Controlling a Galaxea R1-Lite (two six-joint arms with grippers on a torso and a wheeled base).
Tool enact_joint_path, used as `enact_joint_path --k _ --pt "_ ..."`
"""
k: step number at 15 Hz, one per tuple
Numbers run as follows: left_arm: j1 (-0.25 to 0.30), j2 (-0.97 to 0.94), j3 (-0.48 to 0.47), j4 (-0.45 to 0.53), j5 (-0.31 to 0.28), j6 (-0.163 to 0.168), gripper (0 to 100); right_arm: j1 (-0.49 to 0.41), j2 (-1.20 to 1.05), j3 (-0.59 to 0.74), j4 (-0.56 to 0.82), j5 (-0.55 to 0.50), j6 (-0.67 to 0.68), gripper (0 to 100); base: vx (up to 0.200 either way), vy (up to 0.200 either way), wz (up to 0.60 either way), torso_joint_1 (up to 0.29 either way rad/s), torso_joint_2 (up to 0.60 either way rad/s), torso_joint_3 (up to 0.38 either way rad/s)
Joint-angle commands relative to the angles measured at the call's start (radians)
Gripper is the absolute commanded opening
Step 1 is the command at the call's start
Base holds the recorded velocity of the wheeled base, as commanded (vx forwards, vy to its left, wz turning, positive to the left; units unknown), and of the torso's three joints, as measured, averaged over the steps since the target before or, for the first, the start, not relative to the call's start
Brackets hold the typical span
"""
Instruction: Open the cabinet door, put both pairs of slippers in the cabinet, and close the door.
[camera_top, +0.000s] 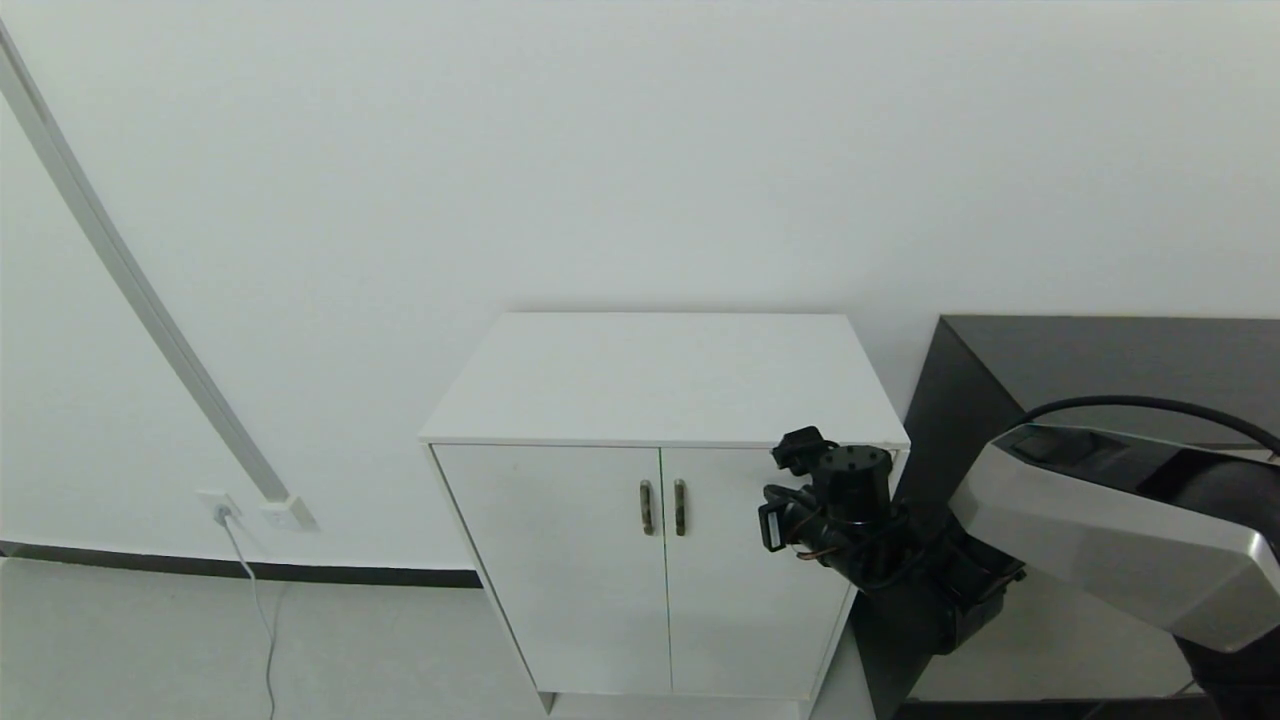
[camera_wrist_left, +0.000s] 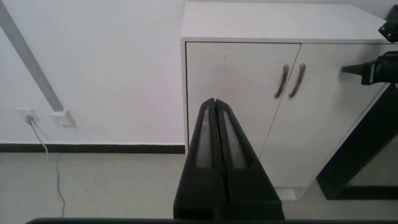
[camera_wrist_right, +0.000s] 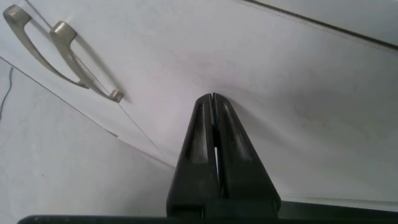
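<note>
White wall (camera_top: 640, 150) | cabinet (camera_top: 660, 380) closed, handles (camera_top: 646, 507) upright | left pincer (camera_wrist_left: 214, 101) pressed together, empty | right pincer (camera_wrist_right: 213, 96) likewise

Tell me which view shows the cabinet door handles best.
Left wrist view: both handles appear whole and unobstructed, with the closed doors around them. The head view shows them front-on but smaller, where the two doors meet. The right wrist view has them close up, but off in a corner at a steep angle.

Grey cable duct (camera_top: 130, 280) aslant on white wall (camera_top: 640, 150), socket (camera_top: 218, 506) with white cord (camera_top: 262, 620), black table (camera_top: 1100, 360)
</note>
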Motion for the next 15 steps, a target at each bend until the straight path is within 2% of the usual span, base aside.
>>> enact_joint_path --k 1,5,9,13,15 --pt "0.000 0.000 0.000 0.000 0.000 0.001 0 -0.001 0.002 -0.001 0.000 0.000 0.000 0 0.000 0.000 0.00 0.000 0.00 0.000" --pt "0.000 0.000 0.000 0.000 0.000 -0.001 0 -0.003 -0.011 0.010 -0.005 -0.001 0.000 0 0.000 0.000 0.00 0.000 0.00 0.000" --pt "0.000 0.000 0.000 0.000 0.000 -0.001 0 -0.001 -0.141 0.121 -0.010 -0.017 0.021 0 0.000 0.000 0.00 0.000 0.00 0.000" --pt "0.000 0.000 0.000 0.000 0.002 -0.001 0 -0.038 -0.307 0.323 -0.103 -0.054 0.043 0 0.000 0.000 0.00 0.000 0.00 0.000" --pt "0.000 0.000 0.000 0.000 0.002 0.001 0 -0.069 -0.448 0.495 -0.154 -0.061 0.043 0 0.000 0.000 0.00 0.000 0.00 0.000"
